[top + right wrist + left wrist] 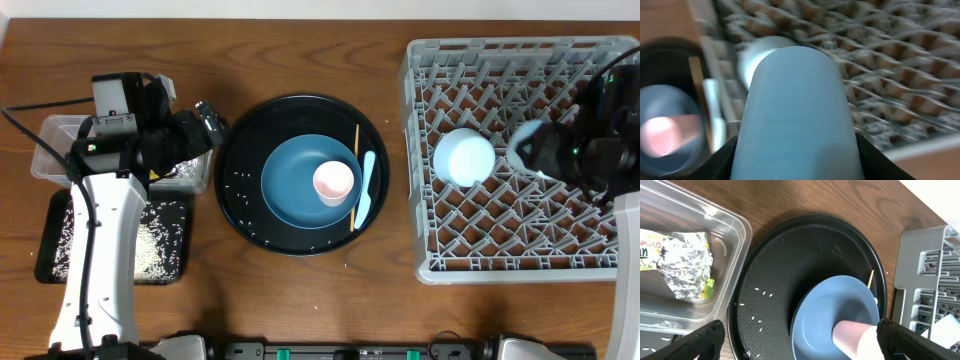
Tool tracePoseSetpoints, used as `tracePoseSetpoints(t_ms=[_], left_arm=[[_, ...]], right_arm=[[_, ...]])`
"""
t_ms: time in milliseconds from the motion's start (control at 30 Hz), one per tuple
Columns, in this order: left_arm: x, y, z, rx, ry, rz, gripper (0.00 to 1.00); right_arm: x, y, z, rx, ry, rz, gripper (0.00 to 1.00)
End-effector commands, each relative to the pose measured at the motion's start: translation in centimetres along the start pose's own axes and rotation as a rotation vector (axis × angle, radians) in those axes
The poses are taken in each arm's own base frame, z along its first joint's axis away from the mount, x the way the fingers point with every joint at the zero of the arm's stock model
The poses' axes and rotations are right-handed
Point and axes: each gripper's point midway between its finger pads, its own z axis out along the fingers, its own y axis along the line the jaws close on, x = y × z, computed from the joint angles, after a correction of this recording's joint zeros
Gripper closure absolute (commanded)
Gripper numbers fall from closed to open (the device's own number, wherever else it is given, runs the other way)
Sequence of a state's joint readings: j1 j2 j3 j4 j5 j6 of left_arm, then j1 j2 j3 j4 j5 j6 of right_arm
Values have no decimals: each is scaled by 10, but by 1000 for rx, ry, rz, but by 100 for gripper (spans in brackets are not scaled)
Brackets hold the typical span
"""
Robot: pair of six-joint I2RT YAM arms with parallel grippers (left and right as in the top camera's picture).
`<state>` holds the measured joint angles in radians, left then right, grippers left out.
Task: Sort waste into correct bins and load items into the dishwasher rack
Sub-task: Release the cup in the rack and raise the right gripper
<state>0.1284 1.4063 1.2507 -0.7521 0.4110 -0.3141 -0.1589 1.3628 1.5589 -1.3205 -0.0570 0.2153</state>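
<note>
My right gripper is shut on the light-blue cup over the grey dishwasher rack. In the right wrist view the cup fills the space between the fingers. A pale-blue bowl sits upside down in the rack. My left gripper is open and empty above the left edge of the round tray. The pink cup stands on the dark-blue plate. The chopstick and white spoon lie beside it. Foil and a yellow wrapper lie in the clear tub.
The plate sits in a large round black tray with loose rice grains scattered on it. A shallow black rectangular tray at front left holds a heap of rice. My left arm's white link crosses over it.
</note>
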Motion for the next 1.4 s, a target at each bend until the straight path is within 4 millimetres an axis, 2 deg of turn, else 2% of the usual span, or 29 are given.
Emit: tracePoseSetpoints(t_ms=[0,300,600,933,1367], left_arm=[[-1,4,1,-15,-2,3,2],[-1,4,1,-15,-1,3,2],[-1,4,1,-15,-1,2,2],[-1,4,1,-15,-1,3,2],[-1,4,1,-15,-2,3,2]], right_arm=[[-10,-25,-12,158,-61,-35,82],[-6,-48,-4,184,-4,38,82],[-2,-44,33,122,133,45,83],[19,-54,76,149,324,43,83],[23,-76,100,156,394,112,82]])
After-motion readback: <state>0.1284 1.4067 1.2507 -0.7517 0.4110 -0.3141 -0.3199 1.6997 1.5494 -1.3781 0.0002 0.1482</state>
